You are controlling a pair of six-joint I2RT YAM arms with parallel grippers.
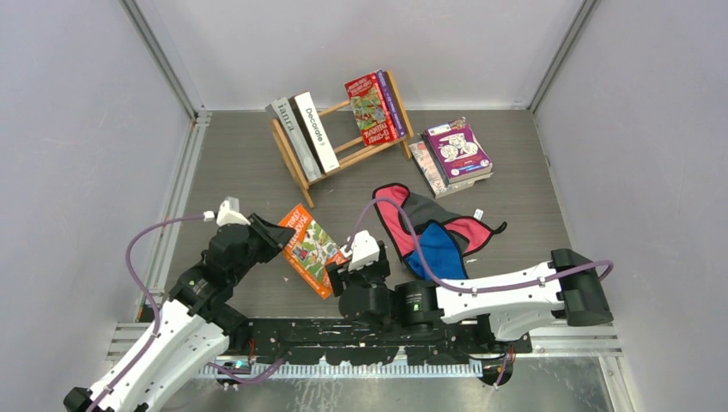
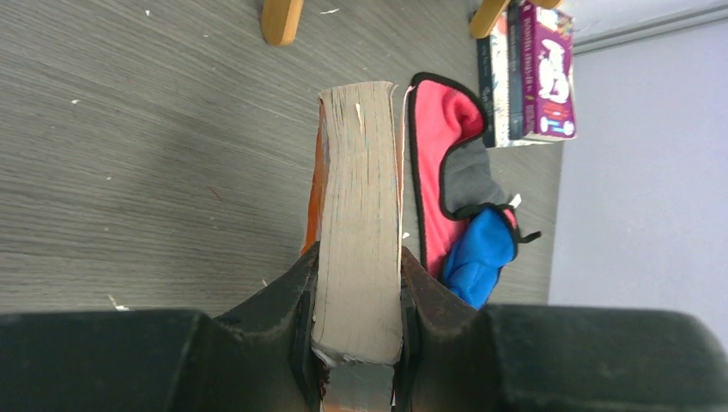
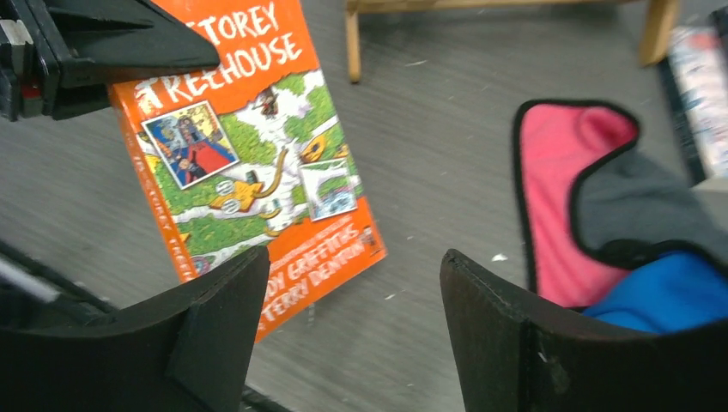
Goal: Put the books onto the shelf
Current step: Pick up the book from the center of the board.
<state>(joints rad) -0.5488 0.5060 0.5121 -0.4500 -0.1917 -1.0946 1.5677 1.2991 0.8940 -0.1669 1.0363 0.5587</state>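
An orange paperback (image 1: pixel 311 249) is held off the table by its left end, with my left gripper (image 1: pixel 275 237) shut on it. In the left wrist view both fingers press its covers, the page block (image 2: pixel 360 197) standing between them at the gripper (image 2: pixel 356 318). My right gripper (image 1: pixel 340 273) is open just right of the book's lower corner, apart from it; the right wrist view shows the cover (image 3: pixel 249 154) beyond the spread gripper (image 3: pixel 352 318), nothing between the fingers. The shelf (image 1: pixel 350 148) stands at the back, holding two big books (image 1: pixel 305 130) and red and purple ones (image 1: pixel 376 107).
A stack of several books (image 1: pixel 457 154) lies right of the shelf near the back wall. Red, blue and grey cloth pieces (image 1: pixel 433 233) lie in a heap just right of my right gripper. Enclosure walls close in left, right and behind.
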